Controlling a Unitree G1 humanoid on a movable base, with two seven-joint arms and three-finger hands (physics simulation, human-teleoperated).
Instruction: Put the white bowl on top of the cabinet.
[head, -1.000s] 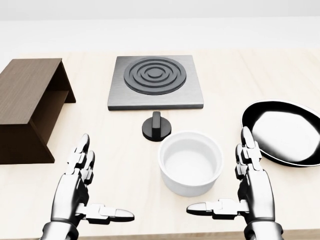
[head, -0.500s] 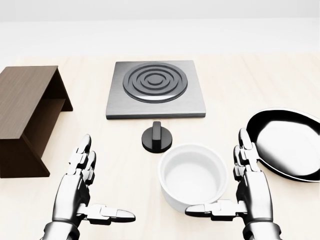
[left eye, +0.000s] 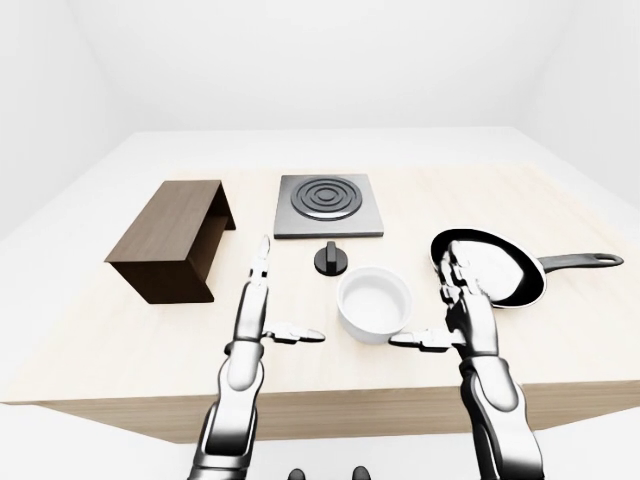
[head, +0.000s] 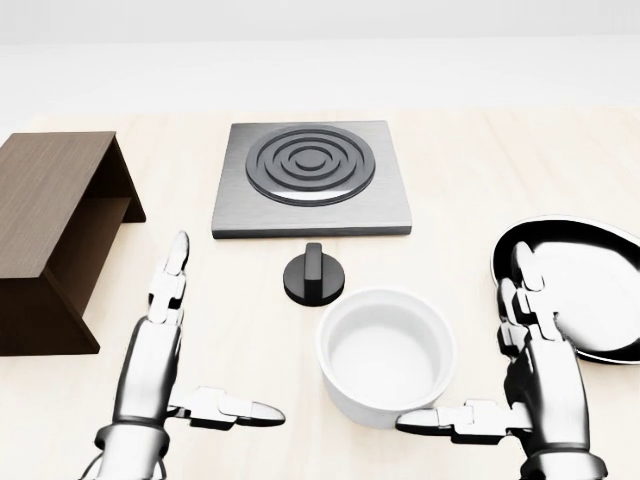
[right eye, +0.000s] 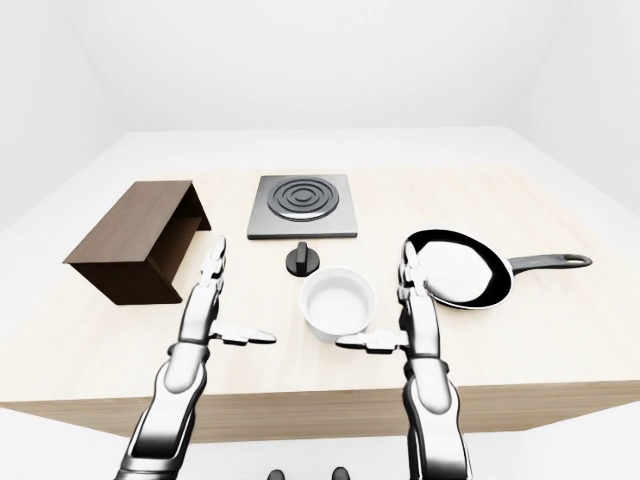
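Reaching for the white bowl (head: 387, 355) is the step in hand, as I judge it; nothing is being gripped yet. The bowl is standing upright on the light wooden table (head: 470, 170), near the robot and a little right of the middle, just on the near side of a small black knob (head: 314, 274). The dark wooden cabinet (head: 50, 205) is lying well apart from it, at the far left of the table, and its top is carrying nothing.

Both hands are hovering over the table with the palms facing each other. The right hand (head: 535, 375) is standing just beside the bowl on its right. Its fingers (head: 524, 285) are pointing away from the robot and are spread apart, and its thumb is lying toward the bowl's near wall; I cannot tell if the thumb is touching. The left hand (head: 160, 355) is also wide apart, but it is clearly away from the bowl, on the left, with free table between them.

For the next move, I think the left hand needs to be coming in to the bowl's left wall and grasping it alone, while the right hand moves away to the right. The lift then calls for carrying it left, over to the cabinet top. The frying pan (left eye: 490, 270) is lying close behind the right hand, so a knock is possible there.
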